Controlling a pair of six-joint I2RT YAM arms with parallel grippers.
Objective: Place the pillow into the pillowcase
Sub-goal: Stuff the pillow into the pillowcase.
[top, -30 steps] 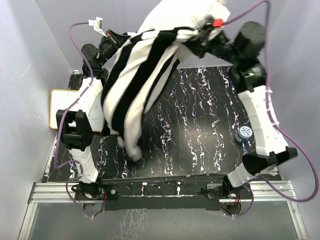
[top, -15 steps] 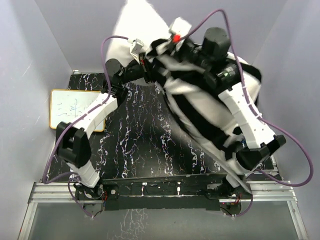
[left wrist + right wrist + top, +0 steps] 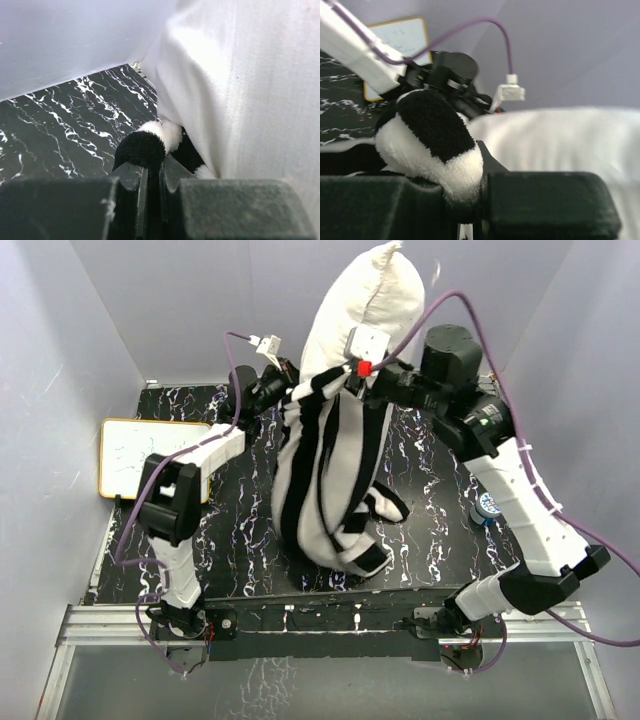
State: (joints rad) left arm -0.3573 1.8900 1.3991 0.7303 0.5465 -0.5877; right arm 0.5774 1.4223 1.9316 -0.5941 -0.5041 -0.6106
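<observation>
Above the tabletop, hoisted by 2 opposite hems: pillowcase, with left end effector and right end effector each clenched on a striped fold. Pillow upright, lower part sheathed, top protruding. Held high, probably to spread the mouth and seat the pillow.

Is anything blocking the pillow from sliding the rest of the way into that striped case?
Nothing visible does. The left gripper and right gripper pinch the pillowcase at its rim beside the pillow, whose top pokes out above.
</observation>
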